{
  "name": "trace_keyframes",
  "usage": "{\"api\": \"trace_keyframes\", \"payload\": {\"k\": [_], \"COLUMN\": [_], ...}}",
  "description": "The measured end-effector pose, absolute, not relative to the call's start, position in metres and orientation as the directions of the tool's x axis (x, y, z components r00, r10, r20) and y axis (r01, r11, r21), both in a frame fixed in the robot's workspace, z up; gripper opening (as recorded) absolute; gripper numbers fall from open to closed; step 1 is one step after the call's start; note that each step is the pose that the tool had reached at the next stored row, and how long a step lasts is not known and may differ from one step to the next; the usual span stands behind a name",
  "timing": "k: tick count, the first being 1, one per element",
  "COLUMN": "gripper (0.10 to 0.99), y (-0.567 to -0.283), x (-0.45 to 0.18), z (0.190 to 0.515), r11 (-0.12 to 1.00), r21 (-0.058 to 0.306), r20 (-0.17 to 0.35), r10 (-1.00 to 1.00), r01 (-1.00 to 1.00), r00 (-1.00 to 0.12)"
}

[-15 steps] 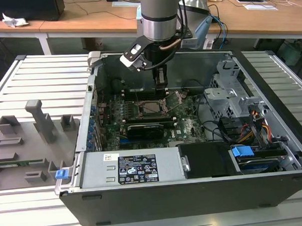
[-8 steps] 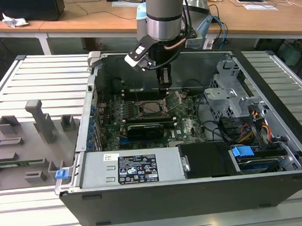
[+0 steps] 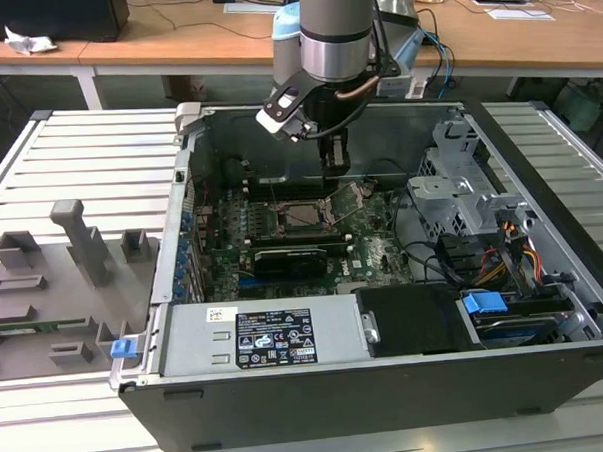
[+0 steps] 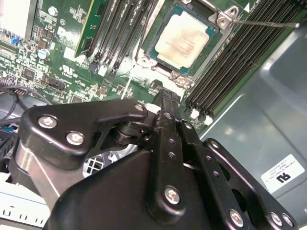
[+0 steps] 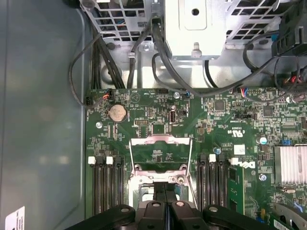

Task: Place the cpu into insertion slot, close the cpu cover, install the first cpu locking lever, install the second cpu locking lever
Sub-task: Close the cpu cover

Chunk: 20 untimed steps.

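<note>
The cpu [image 4: 182,39], its dull silver top facing up, lies flat in the insertion slot [image 4: 144,57] on the green motherboard [image 3: 368,253]. The cpu cover [image 5: 160,142], a silvery frame with a square window, is swung open and stands tilted up beyond the slot; in the exterior view the cpu cover [image 3: 352,197] sits to the right of the slot [image 3: 301,216]. My black gripper [image 4: 165,98] hangs just above the slot's edge, shut with nothing between its fingers [image 5: 159,194]. A thin wire locking lever [image 4: 268,22] stands unlatched beside the slot.
The board sits inside an open computer case [image 3: 189,181] with steep metal walls. Rows of memory slots [image 5: 105,187] flank the socket on both sides. A metal drive cage [image 3: 460,189] and cable bundles [image 5: 144,43] lie on the exterior view's right. A finned heatsink [image 5: 290,165] is nearby.
</note>
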<state>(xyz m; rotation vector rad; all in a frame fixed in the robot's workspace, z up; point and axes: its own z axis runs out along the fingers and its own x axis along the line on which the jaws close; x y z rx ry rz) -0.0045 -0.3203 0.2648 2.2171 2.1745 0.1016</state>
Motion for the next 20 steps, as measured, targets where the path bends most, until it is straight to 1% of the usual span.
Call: {"api": "trace_keyframes", "payload": {"k": [20], "gripper": [0.106], "y": [-0.320], "x": [0.019], "z": [0.265], "r11": [-0.020], "r21": [0.069], "r20": [0.023], "r10": [1.000], "r01": [0.997], "r00": [0.019]}}
